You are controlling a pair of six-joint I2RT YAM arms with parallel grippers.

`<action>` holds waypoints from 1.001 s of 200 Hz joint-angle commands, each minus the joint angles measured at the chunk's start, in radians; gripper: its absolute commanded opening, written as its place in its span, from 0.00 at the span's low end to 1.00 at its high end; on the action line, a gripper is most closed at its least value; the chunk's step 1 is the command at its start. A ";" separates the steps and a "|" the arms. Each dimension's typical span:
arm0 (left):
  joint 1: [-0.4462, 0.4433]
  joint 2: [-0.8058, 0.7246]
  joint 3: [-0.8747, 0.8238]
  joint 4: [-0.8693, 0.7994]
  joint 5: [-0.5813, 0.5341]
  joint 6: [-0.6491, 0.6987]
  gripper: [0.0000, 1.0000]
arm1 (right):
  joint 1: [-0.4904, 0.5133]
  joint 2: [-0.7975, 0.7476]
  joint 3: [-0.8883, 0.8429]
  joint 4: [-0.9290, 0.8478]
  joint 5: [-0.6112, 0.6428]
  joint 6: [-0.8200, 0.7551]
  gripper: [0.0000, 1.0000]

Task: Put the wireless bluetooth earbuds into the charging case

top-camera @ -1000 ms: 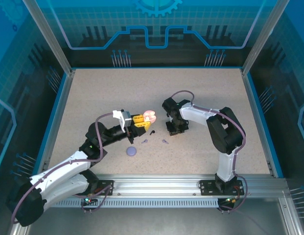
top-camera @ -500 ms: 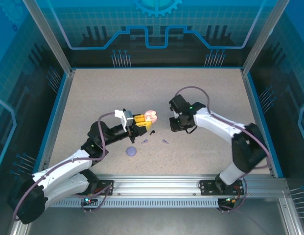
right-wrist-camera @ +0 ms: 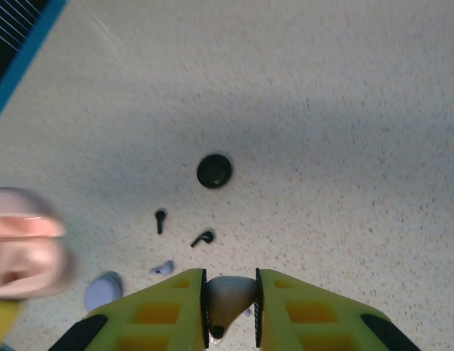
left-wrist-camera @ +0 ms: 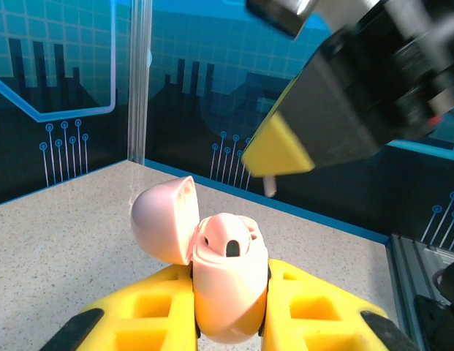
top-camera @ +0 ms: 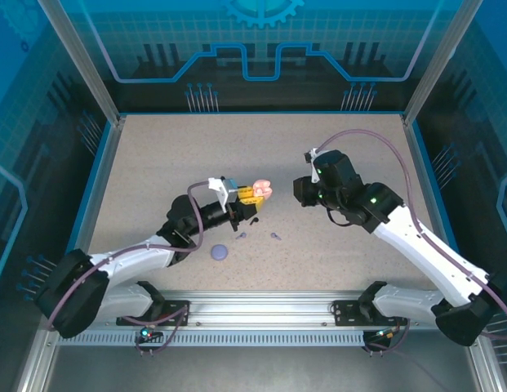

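Broadly, a speckled table (top-camera: 155, 155) carries the loose things, with both arms reaching in over its middle. The left arm (top-camera: 135, 260) stretches in low from the near edge. Its jaws are pressed against the sides of a pink case (left-wrist-camera: 225, 281) and hold it up off the table. The case's lid (left-wrist-camera: 164, 219) is hinged open to one side, and one dark socket shows in the body. The right arm (top-camera: 416, 237) comes in from the other side. Its jaws hang near the pink case but apart from it, pinching a pale earbud (right-wrist-camera: 227, 296) whose stem pokes out beyond them.

On the table below, a lavender case (top-camera: 220, 252) lies flat, nearest the arms' bases. A black case (right-wrist-camera: 214, 170) lies flat, well apart from the lavender one. Between the two cases lie a black earbud (right-wrist-camera: 160, 219) and a second black earbud (right-wrist-camera: 202, 238), near each other but not touching. A lavender earbud (right-wrist-camera: 162, 268) rests just beside the lavender case, and another lavender earbud (top-camera: 275, 236) lies further right.
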 commanded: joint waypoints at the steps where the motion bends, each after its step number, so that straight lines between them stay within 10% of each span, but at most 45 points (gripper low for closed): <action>1: -0.014 0.035 0.046 0.133 -0.025 0.012 0.00 | 0.047 -0.031 0.042 0.004 0.076 0.020 0.22; 200: -0.040 0.083 0.060 0.180 -0.037 -0.006 0.00 | 0.218 0.087 0.096 0.171 0.162 -0.010 0.21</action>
